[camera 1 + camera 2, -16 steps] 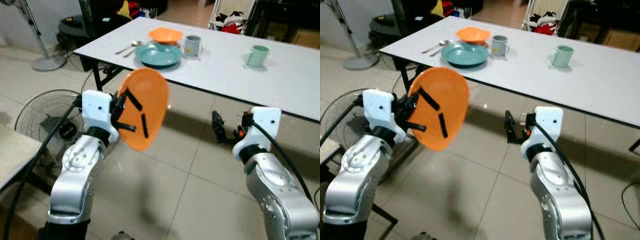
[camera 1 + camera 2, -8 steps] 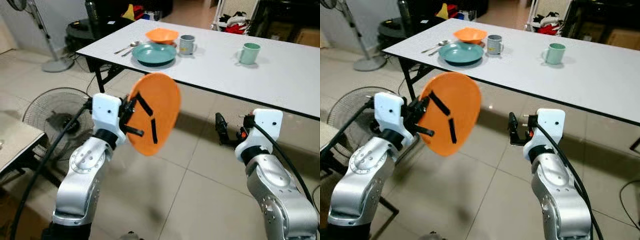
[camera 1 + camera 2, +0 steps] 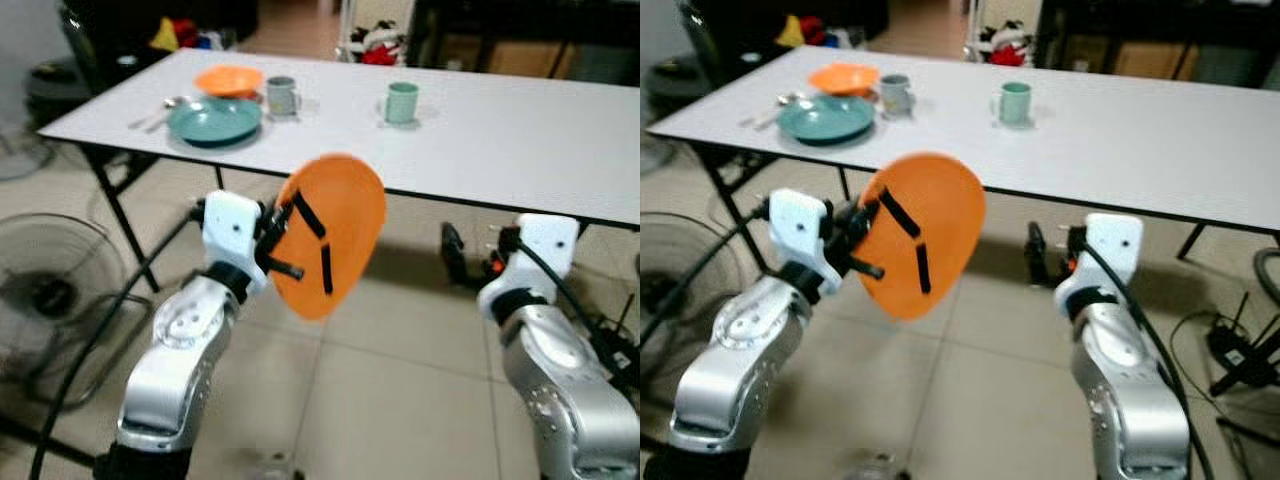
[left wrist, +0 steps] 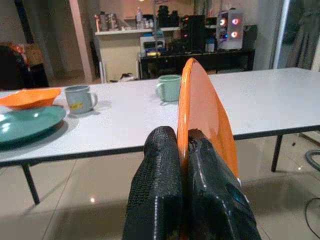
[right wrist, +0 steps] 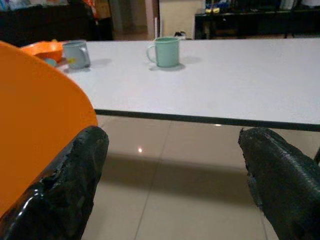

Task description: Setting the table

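Note:
My left gripper (image 3: pixel 310 245) is shut on the rim of an orange plate (image 3: pixel 340 215), which it holds up on edge at chest height, short of the white table (image 3: pixel 500 150). In the left wrist view the two fingers (image 4: pixel 155 195) pinch the plate's edge (image 4: pixel 200 110). At the table's far left corner lie a teal plate (image 3: pixel 213 120), an orange bowl (image 3: pixel 228 78), a grey mug (image 3: pixel 281 95) and cutlery (image 3: pixel 150 115). A green mug (image 3: pixel 402 102) stands further right. My right gripper (image 3: pixel 455 255) hangs open and empty short of the table edge, higher than the table top, its fingers (image 5: pixel 75 185) wide apart.
A floor fan (image 3: pixel 40 300) stands on the tiles at my left, beside the table's black folding leg (image 3: pixel 120 215). Cables and a plug strip (image 3: pixel 1240 350) lie on the floor at the right. Dark furniture and clutter (image 3: pixel 370 40) stand beyond the table.
The camera has moved, so the table now spans the view straight ahead and the fan has slid to the left edge. The left gripper still holds the orange plate.

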`<state>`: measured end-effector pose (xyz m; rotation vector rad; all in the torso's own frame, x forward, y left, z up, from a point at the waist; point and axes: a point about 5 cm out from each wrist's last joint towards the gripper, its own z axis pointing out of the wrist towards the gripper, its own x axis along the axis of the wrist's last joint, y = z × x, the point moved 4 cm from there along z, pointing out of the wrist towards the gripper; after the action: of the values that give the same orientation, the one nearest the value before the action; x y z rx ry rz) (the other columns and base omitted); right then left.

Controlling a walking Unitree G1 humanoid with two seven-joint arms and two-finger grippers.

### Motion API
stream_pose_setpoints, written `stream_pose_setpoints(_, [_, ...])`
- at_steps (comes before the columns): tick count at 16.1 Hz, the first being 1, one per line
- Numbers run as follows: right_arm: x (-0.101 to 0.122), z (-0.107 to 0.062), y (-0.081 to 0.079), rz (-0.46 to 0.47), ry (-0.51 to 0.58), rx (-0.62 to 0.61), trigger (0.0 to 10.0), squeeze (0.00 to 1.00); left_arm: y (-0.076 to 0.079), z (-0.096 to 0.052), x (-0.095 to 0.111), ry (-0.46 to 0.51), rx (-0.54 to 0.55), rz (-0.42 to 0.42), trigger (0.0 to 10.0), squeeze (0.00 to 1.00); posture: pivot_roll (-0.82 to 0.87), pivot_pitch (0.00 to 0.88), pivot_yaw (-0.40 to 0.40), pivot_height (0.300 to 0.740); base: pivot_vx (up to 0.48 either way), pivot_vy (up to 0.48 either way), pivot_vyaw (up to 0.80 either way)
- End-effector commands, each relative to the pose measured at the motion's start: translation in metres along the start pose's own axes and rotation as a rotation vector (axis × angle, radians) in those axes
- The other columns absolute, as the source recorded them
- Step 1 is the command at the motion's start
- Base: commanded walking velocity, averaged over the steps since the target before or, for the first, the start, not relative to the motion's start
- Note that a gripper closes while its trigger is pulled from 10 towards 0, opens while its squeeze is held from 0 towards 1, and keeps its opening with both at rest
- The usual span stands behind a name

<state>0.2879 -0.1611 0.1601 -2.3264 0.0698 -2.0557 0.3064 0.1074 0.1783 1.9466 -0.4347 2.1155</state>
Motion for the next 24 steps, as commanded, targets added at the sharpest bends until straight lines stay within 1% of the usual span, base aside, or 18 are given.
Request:
stream_pose_setpoints(1, [0.005, 0.001, -0.005, -0.002, 0.022, 0.023, 10.0, 0.00, -0.007, 0.000, 0.010, 0.041, 0.025, 0.009, 10.0, 0.00, 0.08, 0.000, 0.016, 0.727, 0.274, 0.000, 0.00])
stream_pose_setpoints(4, [0.006, 0.001, -0.005, 0.009, 0.023, 0.020, 10.0, 0.00, -0.003, 0.002, 0.013, 0.057, 0.002, -0.007, 10.0, 0.00, 0.08, 0.000, 0.022, 0.727, 0.274, 0.000, -0.74])
stream_pose_setpoints(8, [0.015, 0.002, -0.008, 0.015, 0.071, 0.041, 10.0, 0.00, -0.008, 0.007, 0.027, 0.119, 0.020, -0.097, 10.0, 0.00, 0.07, 0.000, 0.023, 0.727, 0.291, 0.000, 0.00])
stream_pose_setpoints(13, [0.017, 0.000, -0.014, 0.027, 0.088, 0.072, 10.0, 0.00, -0.006, 0.008, 0.027, 0.112, 0.011, -0.097, 10.0, 0.00, 0.08, 0.000, 0.030, 0.727, 0.314, 0.000, 0.00])
stream_pose_setpoints(19, [0.015, 0.000, -0.013, 0.026, 0.077, 0.073, 10.0, 0.00, -0.004, 0.009, 0.028, 0.113, 0.003, -0.109, 10.0, 0.00, 0.08, 0.000, 0.025, 0.727, 0.328, 0.000, 0.00])
stream_pose_setpoints(22, [0.015, 0.000, -0.012, 0.037, 0.076, 0.066, 10.0, 0.00, -0.003, 0.009, 0.027, 0.110, 0.000, -0.113, 10.0, 0.00, 0.08, 0.000, 0.025, 0.727, 0.333, 0.000, -0.79])
stream_pose_setpoints(24, [0.016, 0.000, -0.011, 0.031, 0.077, 0.067, 10.0, 0.00, -0.005, 0.009, 0.027, 0.112, 0.009, -0.130, 10.0, 0.00, 0.08, 0.000, 0.024, 0.727, 0.334, 0.000, -0.79])
